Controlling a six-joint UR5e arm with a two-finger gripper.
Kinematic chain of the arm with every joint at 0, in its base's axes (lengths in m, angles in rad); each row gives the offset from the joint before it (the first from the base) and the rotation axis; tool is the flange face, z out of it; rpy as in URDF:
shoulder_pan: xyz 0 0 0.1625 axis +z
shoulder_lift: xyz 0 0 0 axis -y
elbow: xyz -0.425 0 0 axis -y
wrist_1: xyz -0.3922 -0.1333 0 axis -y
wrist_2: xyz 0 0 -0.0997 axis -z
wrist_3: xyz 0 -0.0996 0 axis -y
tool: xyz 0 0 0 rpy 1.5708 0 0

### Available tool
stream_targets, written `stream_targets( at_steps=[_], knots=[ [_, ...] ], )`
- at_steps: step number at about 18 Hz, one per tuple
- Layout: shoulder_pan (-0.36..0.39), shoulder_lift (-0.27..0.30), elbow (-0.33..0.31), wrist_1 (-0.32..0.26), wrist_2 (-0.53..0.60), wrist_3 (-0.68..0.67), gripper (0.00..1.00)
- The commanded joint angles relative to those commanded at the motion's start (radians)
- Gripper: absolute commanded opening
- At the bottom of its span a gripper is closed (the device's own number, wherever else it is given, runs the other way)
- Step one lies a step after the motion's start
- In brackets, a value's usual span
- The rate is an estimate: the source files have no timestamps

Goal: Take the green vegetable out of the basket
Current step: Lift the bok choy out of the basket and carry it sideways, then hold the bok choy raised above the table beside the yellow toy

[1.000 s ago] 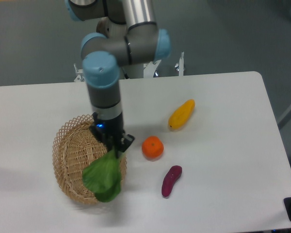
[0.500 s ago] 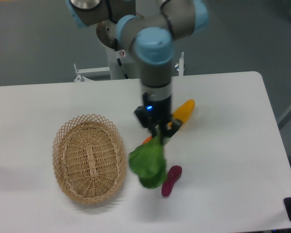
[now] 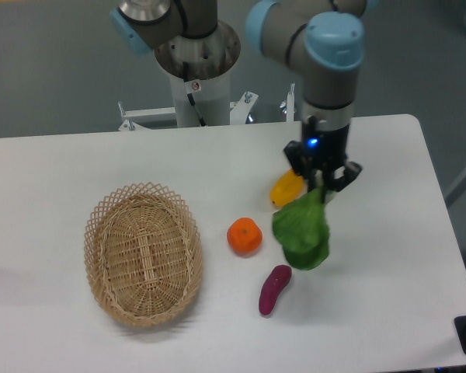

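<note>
The green vegetable [image 3: 302, 230] hangs in the air by its stalk end, broad bright leaf drooping down, above the table right of the orange. My gripper [image 3: 321, 189] points straight down and is shut on the top of it. The wicker basket [image 3: 113, 233] sits at the left of the table, well away from the gripper, with nothing inside it.
An orange [image 3: 245, 235] lies in the middle of the table. A purple sweet potato [image 3: 274, 289] lies below the hanging leaf. A yellow fruit [image 3: 286, 188] sits partly behind the vegetable and gripper. The table's right edge is near.
The arm has carried the green vegetable out of the basket and rightward across the table, past the orange, leaving the basket bare.
</note>
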Motion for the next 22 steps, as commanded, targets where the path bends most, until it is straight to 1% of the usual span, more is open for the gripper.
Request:
stream_targets(
  at_steps=[6,22],
  knots=[
    [0.006,-0.003,0.014,-0.028,0.0,0.017,0.32],
    [0.006,-0.002,0.015,-0.026,-0.003,0.017,0.32]
  ],
)
